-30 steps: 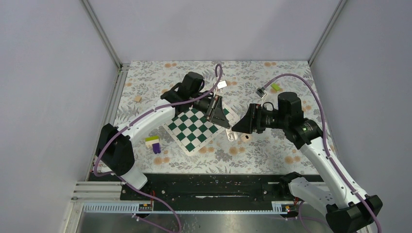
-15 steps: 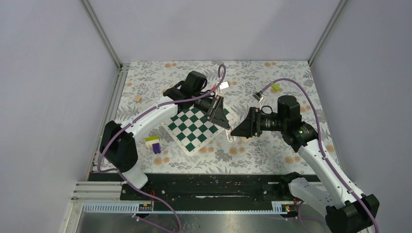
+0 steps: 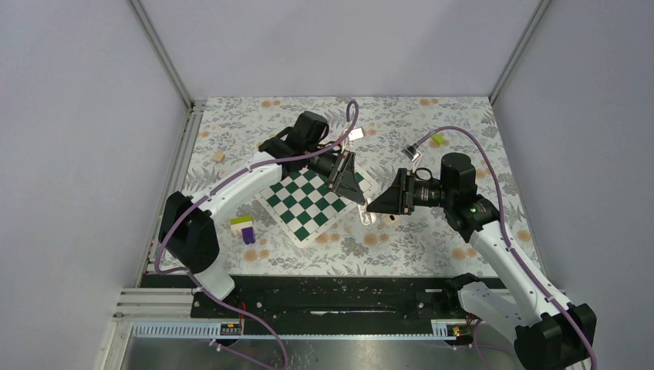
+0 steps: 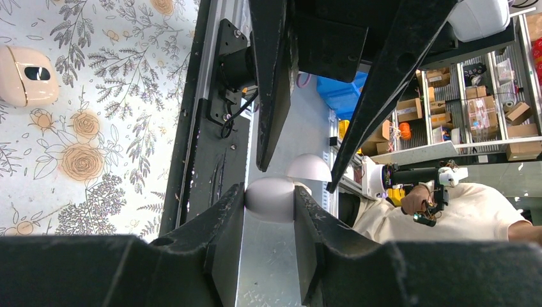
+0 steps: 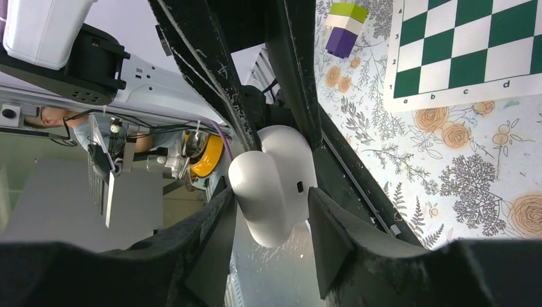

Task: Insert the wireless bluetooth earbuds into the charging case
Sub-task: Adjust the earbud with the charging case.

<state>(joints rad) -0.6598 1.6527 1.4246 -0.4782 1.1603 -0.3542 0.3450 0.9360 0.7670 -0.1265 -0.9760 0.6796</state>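
Note:
My two grippers meet tip to tip above the cloth at the chessboard's right corner. The left gripper [image 3: 359, 197] [image 4: 270, 192] is shut on a white earbud [image 4: 271, 199] case, its lid open. The right gripper [image 3: 373, 206] [image 5: 271, 192] faces it, and its jaws are open around the white case's lid. The beige charging case [image 4: 25, 75], with its dark hollow, lies on the cloth; in the top view it [image 3: 389, 219] peeks out under the right gripper. The white case in the left gripper shows beside it.
A green-and-white chessboard mat [image 3: 308, 202] [image 5: 473, 51] lies mid-table. A purple, white and green block stack [image 3: 245, 228] [image 5: 345, 29] stands left of it. A tan block [image 3: 219, 156] lies at far left, a green piece [image 3: 437, 139] at far right.
The right gripper has barely moved; its jaws now sit around the white case's lid. The left arm has barely moved.

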